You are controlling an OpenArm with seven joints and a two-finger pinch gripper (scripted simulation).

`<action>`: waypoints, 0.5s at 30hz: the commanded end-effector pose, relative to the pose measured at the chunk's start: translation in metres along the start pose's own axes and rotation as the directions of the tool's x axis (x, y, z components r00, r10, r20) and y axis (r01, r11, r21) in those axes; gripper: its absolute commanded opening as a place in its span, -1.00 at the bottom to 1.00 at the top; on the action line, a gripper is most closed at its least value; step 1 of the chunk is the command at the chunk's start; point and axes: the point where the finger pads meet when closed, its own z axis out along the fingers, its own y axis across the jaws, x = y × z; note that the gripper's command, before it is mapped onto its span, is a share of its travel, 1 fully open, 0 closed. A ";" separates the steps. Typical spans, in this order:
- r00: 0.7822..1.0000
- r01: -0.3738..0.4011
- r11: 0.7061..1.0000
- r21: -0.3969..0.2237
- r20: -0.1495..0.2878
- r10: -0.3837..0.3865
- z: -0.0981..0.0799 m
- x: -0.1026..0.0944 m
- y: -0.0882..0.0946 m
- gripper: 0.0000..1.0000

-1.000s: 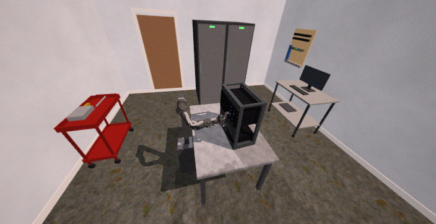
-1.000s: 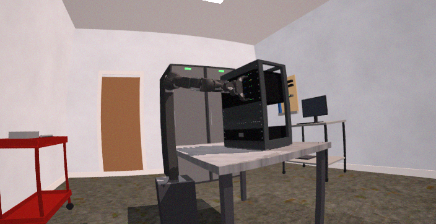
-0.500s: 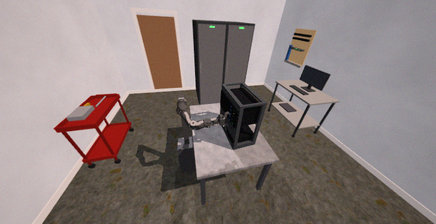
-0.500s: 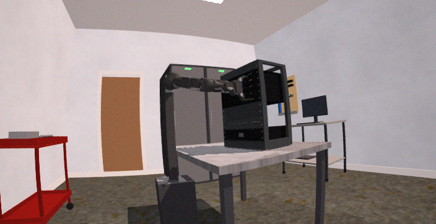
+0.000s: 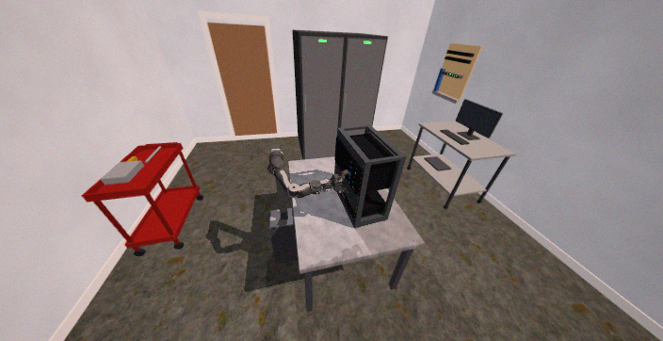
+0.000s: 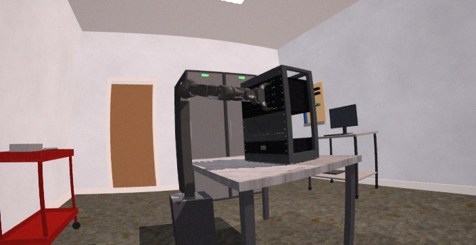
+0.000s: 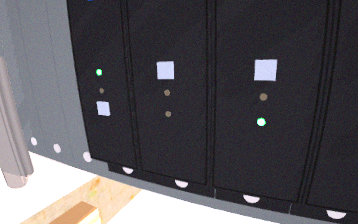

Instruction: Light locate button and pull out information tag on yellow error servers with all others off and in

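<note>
Rack (image 6: 287, 112): black open-frame unit, upright on the grey table (image 6: 270, 176), towards its far end; server fronts face the arm.
Arm (image 6: 209, 90): extended level from a tall dark column (image 6: 184, 139) beside the table, reaching to the upper part of the rack face.
Gripper (image 6: 263, 96): directly before the upper server fronts, close to them; contact not determinable. Fingers spread to full width, nothing between them.
Finger (image 7: 2, 120): only one visible in wrist view, grey, at left edge, beside the rack's grey post (image 7: 45, 75).
Server fronts (image 7: 170, 90): wrist view rotated, panels seen side by side as black strips.
Status lights: green light (image 7: 99, 72) on the leftmost panel, green light (image 7: 261, 121) on the third; two unlit dots (image 7: 167, 93) on the second panel. No yellow light within the wrist view.
Pale squares (image 7: 165, 70): one per panel, whitish; button or tag not distinguishable.
Blue spot (image 7: 89, 1): cut off at top edge, above the leftmost panel.
Surroundings: red cart (image 5: 166, 149) by the left wall, two grey cabinets (image 5: 339, 86) behind the table, desk (image 5: 471, 149) with monitor at right.
</note>
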 end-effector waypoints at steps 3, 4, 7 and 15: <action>1.000 0.000 1.000 0.002 0.000 0.000 0.000 0.001 0.017 1.00; 1.000 0.000 1.000 0.002 0.000 0.000 0.000 0.001 0.024 1.00; 1.000 -0.001 1.000 0.005 0.003 0.001 -0.001 -0.001 0.037 1.00; 1.000 -0.001 1.000 0.005 0.002 0.001 -0.001 -0.001 0.038 1.00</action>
